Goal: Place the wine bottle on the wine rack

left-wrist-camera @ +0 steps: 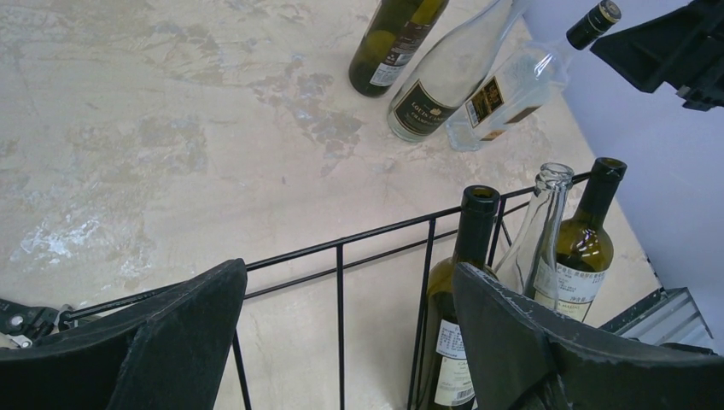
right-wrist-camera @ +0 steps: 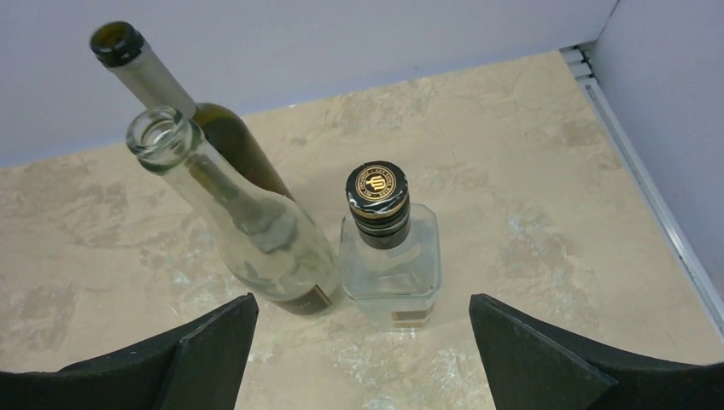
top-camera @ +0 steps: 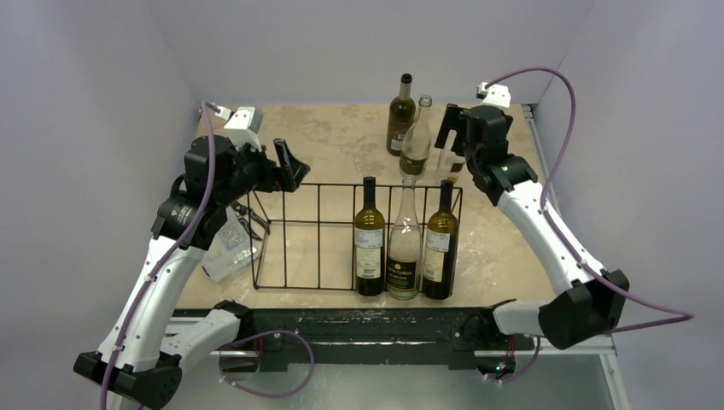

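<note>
R gripper (right-wrist-camera: 362,299) jaws wide apart, nothing held, over square clear glass bottle w/ black-gold cap (right-wrist-camera: 391,265) | bottle upright on beige tabletop (top-camera: 341,137), far right, outside long black wire rack (top-camera: 318,205), just beside tall clear bottle (right-wrist-camera: 265,231) & dark green bottle (right-wrist-camera: 230,137) | rack mid-table, 3 upright bottles (top-camera: 369,248) in its right end | L gripper (left-wrist-camera: 350,273) jaws apart at rack's far-left corner

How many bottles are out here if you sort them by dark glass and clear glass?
Dark glass bottles: 3
Clear glass bottles: 3
Total: 6
</note>
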Available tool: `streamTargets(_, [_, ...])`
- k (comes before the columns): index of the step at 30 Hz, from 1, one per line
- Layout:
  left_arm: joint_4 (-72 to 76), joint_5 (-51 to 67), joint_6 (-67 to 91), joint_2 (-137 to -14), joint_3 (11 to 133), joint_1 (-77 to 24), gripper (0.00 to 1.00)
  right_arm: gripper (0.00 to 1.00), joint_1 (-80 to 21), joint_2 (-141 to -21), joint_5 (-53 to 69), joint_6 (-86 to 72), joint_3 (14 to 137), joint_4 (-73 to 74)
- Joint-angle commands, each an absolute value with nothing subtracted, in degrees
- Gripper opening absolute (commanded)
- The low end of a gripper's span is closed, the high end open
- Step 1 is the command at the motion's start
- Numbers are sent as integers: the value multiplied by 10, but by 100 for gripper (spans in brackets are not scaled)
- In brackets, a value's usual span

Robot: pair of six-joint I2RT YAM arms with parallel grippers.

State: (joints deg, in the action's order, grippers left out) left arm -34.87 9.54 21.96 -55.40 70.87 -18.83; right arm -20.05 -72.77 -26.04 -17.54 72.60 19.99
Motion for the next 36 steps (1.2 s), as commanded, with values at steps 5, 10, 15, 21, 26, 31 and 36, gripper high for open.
streamTargets(5, [-335, 95, 216, -559, 721, -192, 90, 99, -171, -792, -204, -183, 782, 163])
streamTargets(10, [-333, 94, 216, -557, 719, -192, 90, 99, -160, -814, -203, -176, 789, 159])
streamTargets(15, [-331, 89, 214, -548, 717, -192, 90, 97, -147, -831, -190, -168, 791, 148])
streamTargets(21, [-335, 89, 214, -552, 719, -192, 91, 97, -142, -841, -183, -167, 792, 139])
streamTargets(26, [-335, 93, 215, -550, 721, -192, 90, 92, -135, -857, -182, -163, 798, 130])
streamTargets(31, [-335, 92, 215, -551, 720, -192, 90, 79, -126, -877, -165, -166, 805, 121])
streamTargets(36, [-338, 90, 214, -550, 722, -192, 90, 71, -125, -889, -161, -168, 802, 114])
